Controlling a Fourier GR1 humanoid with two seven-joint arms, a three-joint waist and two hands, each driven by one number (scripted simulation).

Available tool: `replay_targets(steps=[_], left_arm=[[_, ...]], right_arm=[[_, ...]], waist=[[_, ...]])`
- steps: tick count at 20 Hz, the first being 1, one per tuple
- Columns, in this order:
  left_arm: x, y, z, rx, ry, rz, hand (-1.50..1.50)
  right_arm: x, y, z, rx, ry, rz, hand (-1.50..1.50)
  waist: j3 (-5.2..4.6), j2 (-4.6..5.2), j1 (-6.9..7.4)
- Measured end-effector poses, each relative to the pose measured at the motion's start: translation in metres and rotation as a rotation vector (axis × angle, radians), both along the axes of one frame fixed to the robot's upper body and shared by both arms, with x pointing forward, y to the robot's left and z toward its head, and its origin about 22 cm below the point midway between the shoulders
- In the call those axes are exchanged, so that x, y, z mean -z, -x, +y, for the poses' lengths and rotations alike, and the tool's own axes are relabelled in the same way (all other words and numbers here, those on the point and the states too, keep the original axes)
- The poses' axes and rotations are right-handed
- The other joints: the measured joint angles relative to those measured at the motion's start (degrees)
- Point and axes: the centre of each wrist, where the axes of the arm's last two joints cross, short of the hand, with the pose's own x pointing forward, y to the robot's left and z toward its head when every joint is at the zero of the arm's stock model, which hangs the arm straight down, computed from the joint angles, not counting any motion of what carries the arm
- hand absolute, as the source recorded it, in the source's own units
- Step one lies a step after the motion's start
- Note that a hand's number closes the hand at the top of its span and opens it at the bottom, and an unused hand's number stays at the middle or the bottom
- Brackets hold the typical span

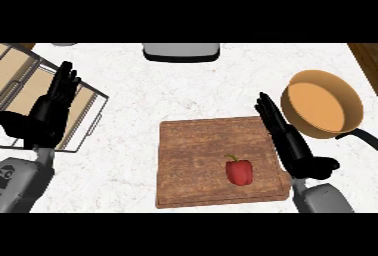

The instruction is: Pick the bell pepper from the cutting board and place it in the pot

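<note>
white counter (133, 110), board (199, 150) at centre. pepper (239, 172) lies on it toward 5 o'clock, untouched; pot (316, 104) at 2 o'clock is bare inside. right hand (288, 140), fingers straight and holding nothing, is at 3 o'clock; left hand (48, 110) rests unclenched at 9. pick and place both undone.

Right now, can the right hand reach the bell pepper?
Probably yes. The right hand is open at the right edge of the cutting board, and the bell pepper lies just left of it with bare board between.

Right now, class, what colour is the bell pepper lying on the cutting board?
Red, with a small dark stem; the bell pepper shows best in the head view.
</note>
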Motion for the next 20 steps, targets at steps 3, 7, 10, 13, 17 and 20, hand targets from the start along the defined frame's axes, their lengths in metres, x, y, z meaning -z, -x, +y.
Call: replay_targets(steps=[3, 7, 10, 13, 17, 20], left_arm=[[0.015, -0.002, -0.009, 0.005, 0.027, 0.090, 0.00], [0.015, 0.000, -0.016, 0.000, 0.056, 0.075, 0.00], [0.013, 0.003, -0.022, 0.011, 0.094, 0.063, 0.00], [0.010, 0.006, -0.030, 0.013, 0.122, 0.035, 0.00], [-0.002, 0.003, -0.032, 0.006, 0.137, -0.021, 0.00], [-0.011, 0.005, -0.027, 0.002, 0.139, -0.038, 0.00]], right_arm=[[-0.031, -0.019, 0.000, -0.153, 0.035, -0.048, 1.50], [-0.094, -0.045, -0.005, -0.399, 0.212, -0.208, 1.50], [-0.133, -0.063, -0.035, -0.380, 0.438, -0.335, -1.50], [-0.145, -0.070, -0.055, -0.472, 0.548, -0.440, -1.50], [-0.152, -0.074, -0.077, -0.602, 0.614, -0.557, -1.50], [-0.163, -0.076, -0.084, -0.631, 0.729, -0.601, -1.50]], waist=[[-0.69, 0.61, -0.21], [-1.30, -0.29, 1.36], [-1.13, 0.03, 1.40], [-0.86, 0.37, 1.17], [-0.65, 0.43, 0.28], [-0.63, 0.32, -0.01]])
